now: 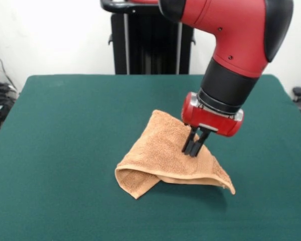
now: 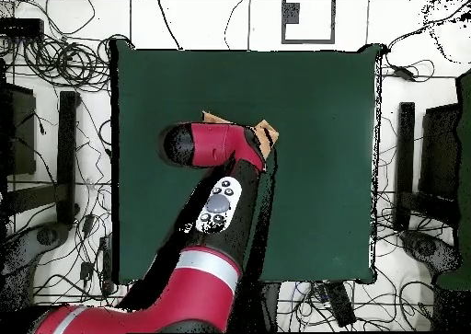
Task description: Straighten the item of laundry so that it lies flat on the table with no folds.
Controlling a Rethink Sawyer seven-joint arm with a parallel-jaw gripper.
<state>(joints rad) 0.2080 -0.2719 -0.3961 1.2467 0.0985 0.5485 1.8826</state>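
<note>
Overhead view: the arm (image 2: 216, 178) covers nearly all of the towel (image 2: 267, 132); only two tan bits poke out past the arm at its 12 and 1 o'clock side. The gripper itself is hidden there under the arm.

Front view: the towel (image 1: 163, 155) sits a bit toward 4 o'clock of table centre, bunched into a tented, roughly triangular heap, not flat. One fold rolls under at the 7 o'clock corner; the woven band runs up from the low hem to the right edge, short of the 4 o'clock tip, which looks slightly raised off the cloth top, with shadow under it. What lies under the heap can't be seen.

The gripper (image 1: 192, 148) comes down from the red wrist onto the towel's upper slope at about 2 o'clock of the heap. Fingers look drawn close together with tips at or in the terry; whether any cloth is pinched between them is hard to make out, so can't tell.

The table (image 1: 65, 150) has wide bare green on all sides of the towel, most at 9 o'clock. The near edge is cut off at the bottom of the front view.
</note>
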